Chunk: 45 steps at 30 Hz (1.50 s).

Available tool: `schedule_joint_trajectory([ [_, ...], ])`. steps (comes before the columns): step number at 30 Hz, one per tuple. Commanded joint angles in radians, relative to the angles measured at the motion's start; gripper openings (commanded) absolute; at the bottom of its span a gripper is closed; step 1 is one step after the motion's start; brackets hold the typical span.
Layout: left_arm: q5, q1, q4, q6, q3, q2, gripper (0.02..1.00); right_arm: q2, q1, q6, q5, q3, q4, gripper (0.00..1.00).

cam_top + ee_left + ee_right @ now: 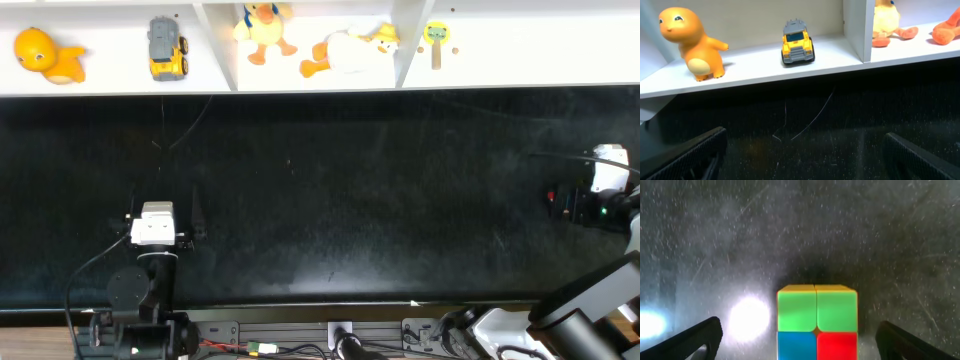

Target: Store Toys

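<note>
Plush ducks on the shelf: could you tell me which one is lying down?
The white duck, sprawled right of the upright yellow duck in the top view.

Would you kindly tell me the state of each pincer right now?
Left pincer: open, empty.
Right pincer: open, above the puzzle cube, not gripping it.

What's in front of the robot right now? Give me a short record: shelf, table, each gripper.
Surface: black tabletop; white compartment shelf at far edge
Left compartment: orange plastic dinosaur figure; yellow toy truck
Middle compartment: yellow plush duck upright; white plush duck lying down
Right compartment: small round toy on a stick
On table: puzzle cube showing green, blue, red squares
Left gripper: open, over bare tabletop, facing shelf
Right gripper: open, fingers above cube, not touching
</note>
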Motion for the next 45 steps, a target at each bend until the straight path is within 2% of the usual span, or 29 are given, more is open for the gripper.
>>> schedule_joint_trajectory([
  [1,-0.012,0.000,0.003,0.018,-0.007,-0.011,0.998,0.005,-0.002,0.042,-0.001,-0.011,0.007,0.993],
  [10,-0.012,0.000,0.003,0.018,-0.007,-0.011,0.998,0.006,0.000,0.024,0.099,-0.063,0.010,1.000],
  [21,-0.012,0.000,0.003,0.018,-0.007,-0.011,0.996,0.006,0.002,0.014,0.111,-0.089,0.073,0.998],
  [32,-0.012,0.000,0.003,0.018,-0.007,-0.011,0.998,0.006,0.050,0.015,0.113,-0.089,0.096,0.993],
  [37,-0.012,0.000,0.003,0.018,-0.007,-0.011,0.998,0.006,0.055,0.016,0.114,-0.089,0.096,0.901],
  [42,-0.012,0.000,0.003,0.018,-0.007,-0.011,0.998,0.006,0.055,0.020,0.121,-0.089,0.096,0.711],
  [45,-0.012,0.000,0.003,0.018,-0.007,-0.011,0.998,0.006,0.055,0.027,0.121,-0.089,0.097,0.678],
])
